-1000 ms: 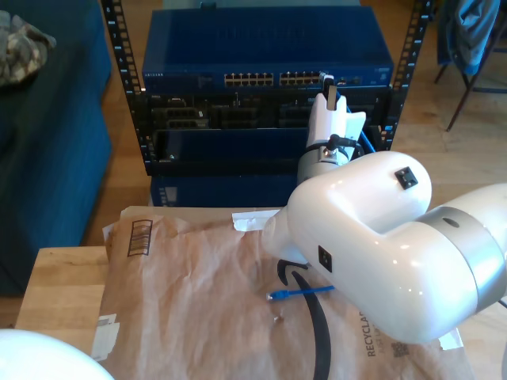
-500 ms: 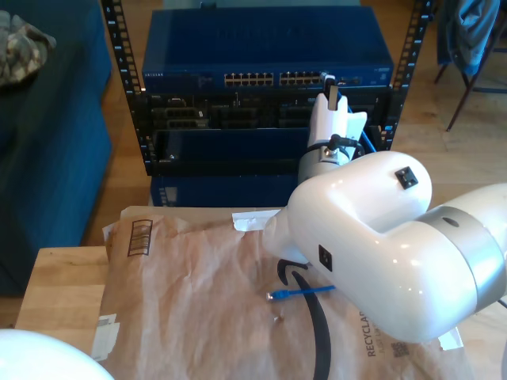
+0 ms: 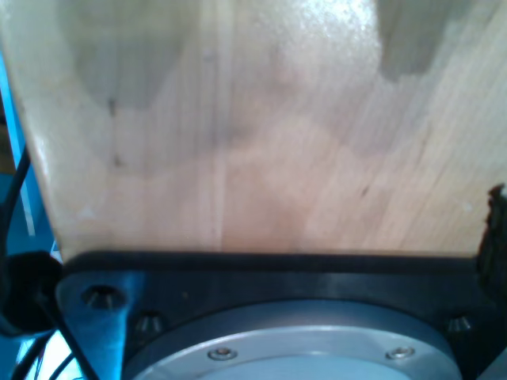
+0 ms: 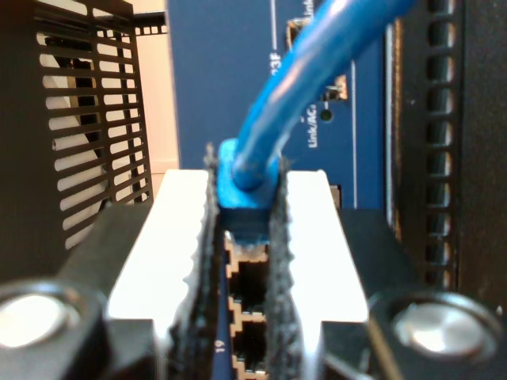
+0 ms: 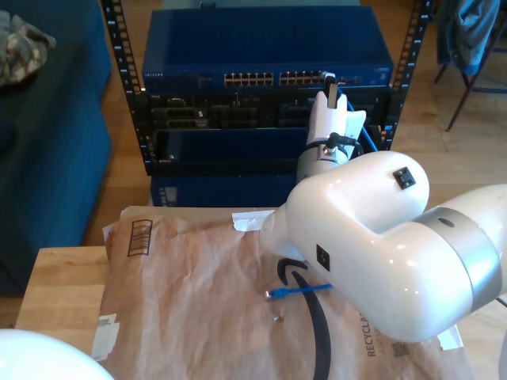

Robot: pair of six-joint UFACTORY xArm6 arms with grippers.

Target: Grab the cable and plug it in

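Observation:
The cable point(image 4: 317, 71) is thin and bright blue. My second gripper point(image 4: 242, 237) is shut on the blue boot at its end, held right in front of the open ports point(image 4: 252, 281) of the blue network switch point(image 4: 230, 95). In the exterior view that gripper point(image 5: 331, 82) sits at the right end of the switch's port row point(image 5: 277, 79). The cable's blue line point(image 5: 367, 141) runs down beside the wrist. Its other end point(image 5: 297, 291), with a small clear plug, lies on the brown paper point(image 5: 198, 301). The first wrist view looks at a wooden surface point(image 3: 238, 142) and a black plate point(image 3: 277, 273).
The switch point(image 5: 261, 47) sits on top of a black rack point(image 5: 127, 87) with perforated rails. A thick black printed curve point(image 5: 317, 332) crosses the paper. A white arm dome point(image 5: 40, 360) is at the exterior view's lower left. A blue sofa point(image 5: 47, 158) stands on that view's left.
My second gripper has edged a little farther toward the switch's port row with the cable end in it. The cable's free end on the paper has shifted slightly.

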